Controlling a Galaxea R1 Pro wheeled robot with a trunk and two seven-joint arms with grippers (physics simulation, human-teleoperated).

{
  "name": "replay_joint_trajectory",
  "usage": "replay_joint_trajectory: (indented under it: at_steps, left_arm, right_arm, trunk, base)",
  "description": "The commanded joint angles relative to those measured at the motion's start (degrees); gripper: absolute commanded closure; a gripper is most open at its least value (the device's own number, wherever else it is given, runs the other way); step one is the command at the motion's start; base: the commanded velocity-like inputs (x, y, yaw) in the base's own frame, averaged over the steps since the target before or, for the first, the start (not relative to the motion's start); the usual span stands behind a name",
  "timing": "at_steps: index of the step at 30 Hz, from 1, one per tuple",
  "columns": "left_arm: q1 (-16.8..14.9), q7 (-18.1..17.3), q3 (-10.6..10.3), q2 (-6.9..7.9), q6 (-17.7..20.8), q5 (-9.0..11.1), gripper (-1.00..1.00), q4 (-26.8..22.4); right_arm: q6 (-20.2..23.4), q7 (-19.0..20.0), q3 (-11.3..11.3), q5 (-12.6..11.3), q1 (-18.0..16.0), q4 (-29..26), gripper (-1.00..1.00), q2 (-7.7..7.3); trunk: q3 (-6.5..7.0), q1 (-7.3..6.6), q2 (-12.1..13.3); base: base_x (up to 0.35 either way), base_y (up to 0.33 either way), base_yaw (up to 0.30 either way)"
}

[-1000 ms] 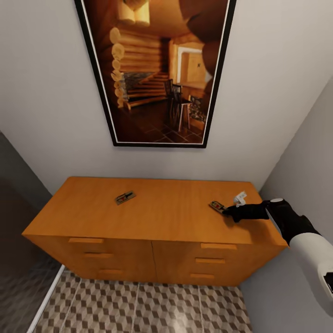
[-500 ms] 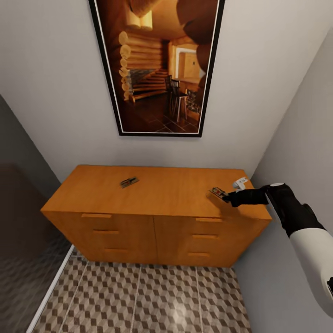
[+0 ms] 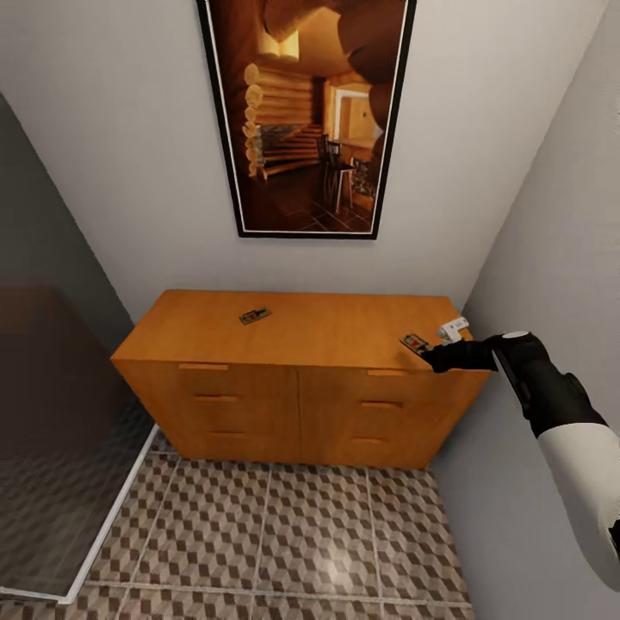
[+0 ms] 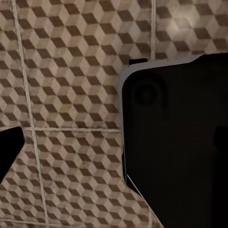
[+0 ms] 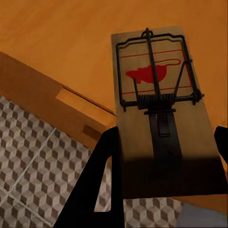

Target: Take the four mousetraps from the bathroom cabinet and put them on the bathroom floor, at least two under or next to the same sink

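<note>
The right arm's black pincer (image 3: 428,353) reaches over the front right corner of the low, wide orange-brown wooden cabinet (image 3: 293,379) with flat drawer fronts and slim bar handles. In the right wrist view its two dark fingers (image 5: 97,183) sit on either side of the near end of a small flat rectangular brown wooden mousetrap (image 5: 164,114), pinching the board between them. That board carries a red mouse-shaped mark, thin red lines, a dark wire frame and a coiled spring across its middle. In the head view this held mousetrap (image 3: 415,344) sits at the cabinet's front right edge, tilted; whether it touches the top I cannot tell.

A second small brown mousetrap (image 3: 255,316) lies flat on the cabinet top, toward the back and left of centre, well apart from the held one. A small white object (image 3: 452,328) lies near the cabinet's right end, just beside the pincer.

Above the cabinet a tall black-framed picture of a log-cabin interior (image 3: 310,112) hangs on the pale wall. In front of the cabinet lies the bathroom floor (image 3: 284,534) of large square tiles in a brown, beige and white cube pattern with pale grout lines.

The left wrist view looks down at the same tiled floor (image 4: 66,95) past a dark, pale-edged body; one black tip of the left pincer (image 4: 8,149) shows at the edge, and I cannot tell whether it is spread or pressed together.
</note>
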Motion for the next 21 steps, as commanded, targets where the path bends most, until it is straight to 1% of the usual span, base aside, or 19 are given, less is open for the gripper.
replay_joint_trajectory:
  at_steps: [1, 2, 3, 4, 5, 7, 9, 11, 12, 13, 21]
  left_arm:
    - [-0.1, 0.0, -0.5, -0.05, -0.4, 0.6, -1.00, 0.2]
    - [-0.1, 0.0, -0.5, -0.05, -0.4, 0.6, -1.00, 0.2]
    - [-0.1, 0.0, -0.5, -0.03, -0.4, 0.6, -1.00, 0.2]
    - [-0.1, 0.0, -0.5, -0.02, -0.4, 0.6, -1.00, 0.2]
    - [-0.1, 0.0, -0.5, 0.00, -0.4, 0.5, -1.00, 0.2]
    - [0.0, 0.0, -0.5, 0.01, -0.4, 0.5, -1.00, 0.1]
    - [0.0, 0.0, -0.5, 0.03, -0.5, 0.5, -1.00, 0.1]
    - [0.0, 0.0, -0.4, 0.03, -0.4, 0.5, -1.00, 0.0]
    - [0.0, 0.0, -0.4, 0.04, -0.4, 0.5, -1.00, 0.0]
    - [0.0, 0.0, -0.4, 0.07, -0.4, 0.5, -1.00, 0.0]
    - [0.0, 0.0, -0.6, 0.04, -0.4, 0.4, -1.00, 0.0]
  right_arm:
    - [0.1, -1.2, 0.1, 0.5, -0.1, -0.1, 1.00, 0.32]
    - [0.1, -2.1, 0.1, 0.5, -0.1, -0.1, 1.00, 0.57]
    - [0.1, -3.8, 0.0, 0.5, -0.1, -0.1, 1.00, 1.17]
    - [0.0, -4.7, 0.0, 0.5, -0.1, -0.1, 1.00, 1.52]
    - [0.0, -6.5, 0.0, 0.5, -0.1, -0.1, 1.00, 2.29]
    - [-0.1, -8.4, 0.0, 0.5, -0.1, -0.1, 1.00, 3.10]
    - [-0.3, -12.0, 0.1, 0.5, -0.1, -0.1, 1.00, 4.50]
    - [-0.4, -15.5, 0.1, 0.4, -0.1, 0.0, 1.00, 5.50]
    - [-0.5, -16.4, 0.1, 0.3, 0.0, 0.0, 1.00, 5.75]
    - [-0.6, -17.5, 0.0, 0.3, 0.0, 0.1, 1.00, 6.32]
    - [-0.7, -18.0, 0.0, 0.4, 0.0, 0.2, 1.00, 6.65]
  trunk:
    - [-0.11, 0.00, -0.1]
    - [-0.11, 0.00, -0.1]
    - [-0.11, 0.00, -0.1]
    - [-0.11, 0.00, -0.1]
    - [-0.11, 0.00, -0.1]
    - [-0.11, 0.00, -0.1]
    - [-0.11, 0.00, -0.1]
    - [-0.11, 0.00, -0.1]
    - [-0.11, 0.00, -0.1]
    - [-0.11, 0.00, -0.1]
    - [-0.11, 0.00, -0.1]
  base:
    - [-0.296, 0.159, 0.000]
    - [-0.291, 0.166, 0.000]
    - [-0.282, 0.178, 0.000]
    - [-0.279, 0.183, 0.000]
    - [-0.273, 0.189, 0.000]
    - [-0.270, 0.193, 0.000]
    - [-0.262, 0.199, 0.000]
    - [-0.245, 0.211, 0.000]
    - [-0.224, 0.226, 0.000]
    - [-0.177, 0.251, 0.000]
    - [-0.167, 0.252, 0.000]
